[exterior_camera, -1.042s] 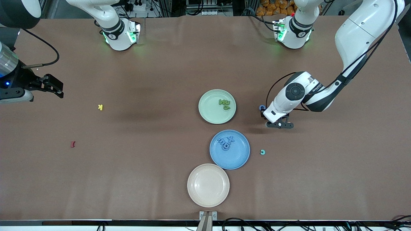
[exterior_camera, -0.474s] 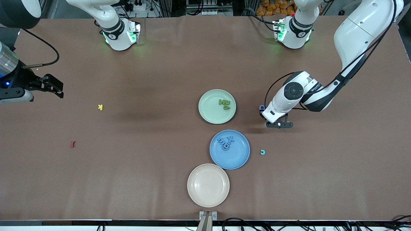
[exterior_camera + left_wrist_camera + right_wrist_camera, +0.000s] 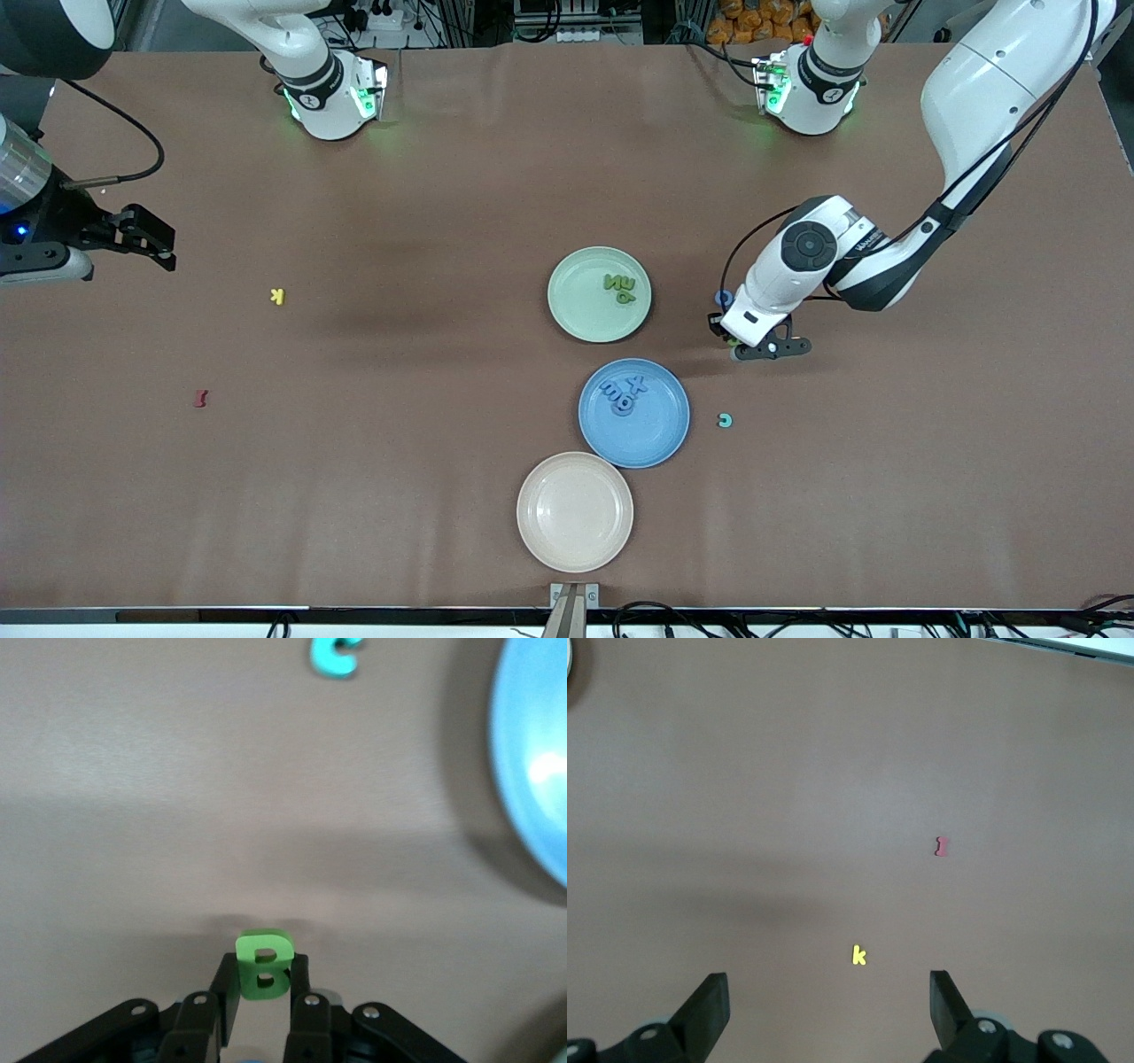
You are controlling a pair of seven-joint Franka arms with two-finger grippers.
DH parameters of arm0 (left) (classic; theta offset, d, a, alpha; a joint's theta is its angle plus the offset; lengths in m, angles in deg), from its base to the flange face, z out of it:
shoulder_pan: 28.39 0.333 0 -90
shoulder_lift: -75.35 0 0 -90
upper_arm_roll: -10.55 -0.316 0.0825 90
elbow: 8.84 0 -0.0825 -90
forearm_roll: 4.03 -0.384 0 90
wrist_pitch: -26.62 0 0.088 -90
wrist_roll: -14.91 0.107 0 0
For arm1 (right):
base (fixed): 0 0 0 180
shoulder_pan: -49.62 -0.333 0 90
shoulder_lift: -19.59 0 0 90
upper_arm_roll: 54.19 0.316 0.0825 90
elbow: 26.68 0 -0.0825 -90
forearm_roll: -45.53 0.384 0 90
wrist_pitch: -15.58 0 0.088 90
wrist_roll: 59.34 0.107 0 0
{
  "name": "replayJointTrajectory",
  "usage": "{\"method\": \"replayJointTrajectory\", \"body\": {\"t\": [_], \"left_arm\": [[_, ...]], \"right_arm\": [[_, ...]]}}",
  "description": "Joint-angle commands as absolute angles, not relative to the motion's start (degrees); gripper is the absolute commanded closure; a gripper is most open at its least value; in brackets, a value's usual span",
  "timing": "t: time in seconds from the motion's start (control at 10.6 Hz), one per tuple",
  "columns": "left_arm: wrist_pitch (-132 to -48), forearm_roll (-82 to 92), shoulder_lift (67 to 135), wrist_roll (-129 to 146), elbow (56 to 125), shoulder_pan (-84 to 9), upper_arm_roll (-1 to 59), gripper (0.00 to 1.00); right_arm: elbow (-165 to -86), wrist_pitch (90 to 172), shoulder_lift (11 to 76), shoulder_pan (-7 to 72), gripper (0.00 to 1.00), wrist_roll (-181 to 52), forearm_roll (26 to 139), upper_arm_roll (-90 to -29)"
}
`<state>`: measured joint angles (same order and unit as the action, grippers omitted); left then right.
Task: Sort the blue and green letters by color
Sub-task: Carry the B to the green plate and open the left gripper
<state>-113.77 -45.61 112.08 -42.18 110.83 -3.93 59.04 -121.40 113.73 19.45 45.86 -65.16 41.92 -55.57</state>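
My left gripper (image 3: 742, 348) is shut on a lime green letter B (image 3: 262, 966), held upright between its fingers just above the table, beside the green plate (image 3: 567, 306). That plate holds a few green letters (image 3: 619, 285). The blue plate (image 3: 660, 434) carries blue letters (image 3: 623, 394). A small blue piece (image 3: 724, 298) peeks out beside the left wrist. My right gripper (image 3: 155, 244) hangs open and waits over the right arm's end of the table, nothing between its fingers.
A teal letter C (image 3: 726, 420) lies beside the blue plate, toward the left arm's end. An empty beige plate (image 3: 575, 511) sits nearest the front camera. A yellow K (image 3: 277, 296) and a dark red I (image 3: 201, 399) lie toward the right arm's end.
The left gripper has shut on the green B and shifted slightly toward the plates, turning a little. The right arm has not moved.
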Motion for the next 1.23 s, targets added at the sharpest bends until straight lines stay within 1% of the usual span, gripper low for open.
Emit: {"method": "replayJointTrajectory", "body": {"t": [0.0,0.28,0.66,0.85,1.14], "left_arm": [[-113.6,-46.7,111.4,-50.8,110.4,-8.3,59.5,1.0],[-113.6,-46.8,111.0,-58.5,110.4,-13.3,59.5,1.0],[-113.0,-46.1,110.9,-70.0,107.2,-20.8,59.5,1.0],[-111.3,-45.7,111.2,-76.7,106.1,-25.3,59.4,1.0],[-107.4,-42.3,111.7,-79.7,103.5,-29.2,59.1,1.0]], "right_arm": [[-121.1,113.4,19.3,45.8,0.0,-64.6,41.2,-55.3],[-121.1,113.4,19.3,45.8,0.0,-64.6,41.2,-55.3],[-121.0,113.3,19.3,45.8,0.0,-64.6,41.2,-55.3],[-121.1,113.3,19.3,45.9,0.0,-64.6,41.2,-55.3],[-121.0,113.3,19.3,45.8,0.0,-64.6,41.2,-55.3]]}}
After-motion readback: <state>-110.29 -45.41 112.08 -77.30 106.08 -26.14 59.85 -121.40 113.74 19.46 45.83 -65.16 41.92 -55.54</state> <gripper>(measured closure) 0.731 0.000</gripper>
